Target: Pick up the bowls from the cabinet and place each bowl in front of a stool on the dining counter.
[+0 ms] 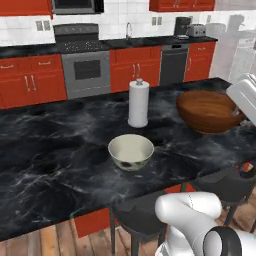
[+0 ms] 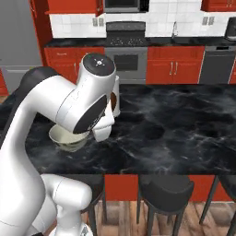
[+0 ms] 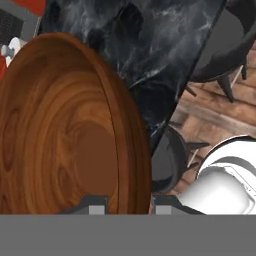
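Observation:
My gripper point(image 3: 129, 206) is shut on the rim of the reddish-brown bowl point(image 3: 60, 130), one finger inside and one outside. That bowl point(image 1: 207, 111) hangs tilted at the right end of the dining counter point(image 1: 60, 150); I cannot tell whether its base touches the slab. The cream bowl point(image 1: 131, 151) with dark markings stands upright near the counter's front edge, above one stool point(image 1: 145, 212). A second stool point(image 1: 225, 182) sits below the brown bowl. From the right base view my arm covers only part of the cream bowl point(image 2: 69, 139).
A white paper towel roll point(image 1: 138, 102) stands upright on the counter between and behind the two bowls. Beyond the counter are the stove point(image 1: 86, 70) and red base cabinets point(image 1: 135, 67). Wooden floor lies under the stools point(image 2: 166, 189).

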You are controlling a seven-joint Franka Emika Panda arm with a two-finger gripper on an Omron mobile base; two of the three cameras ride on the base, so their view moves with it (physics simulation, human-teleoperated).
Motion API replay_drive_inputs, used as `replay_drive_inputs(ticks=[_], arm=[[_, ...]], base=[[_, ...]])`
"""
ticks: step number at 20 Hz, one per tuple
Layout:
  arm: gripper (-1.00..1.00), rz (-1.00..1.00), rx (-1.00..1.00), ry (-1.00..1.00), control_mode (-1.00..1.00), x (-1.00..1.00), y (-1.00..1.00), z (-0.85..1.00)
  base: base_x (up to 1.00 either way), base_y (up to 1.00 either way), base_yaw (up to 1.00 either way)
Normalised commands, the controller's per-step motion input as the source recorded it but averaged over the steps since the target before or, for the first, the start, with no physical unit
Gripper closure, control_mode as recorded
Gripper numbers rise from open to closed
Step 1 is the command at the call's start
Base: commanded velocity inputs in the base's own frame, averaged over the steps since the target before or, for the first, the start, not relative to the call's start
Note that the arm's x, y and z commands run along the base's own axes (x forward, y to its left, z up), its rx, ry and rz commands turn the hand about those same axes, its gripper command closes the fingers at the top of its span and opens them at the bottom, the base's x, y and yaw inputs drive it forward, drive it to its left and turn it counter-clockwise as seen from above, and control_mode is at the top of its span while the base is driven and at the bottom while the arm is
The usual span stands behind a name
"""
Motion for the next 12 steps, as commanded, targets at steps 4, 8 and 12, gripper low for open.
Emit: replay_drive_inputs(ticks=[4, 8, 12], arm=[[1.0, 0.0, 0.0, 0.0, 1.0, 0.0, 0.0, 0.0], [1.0, 0.0, 0.0, 0.0, 1.0, 0.0, 0.0, 0.0], [1.0, 0.0, 0.0, 0.0, 1.0, 0.0, 0.0, 0.0]], base=[[0.28, -0.99, 0.51], [0.22, -1.0, 0.41], [0.01, -0.74, 0.17]])
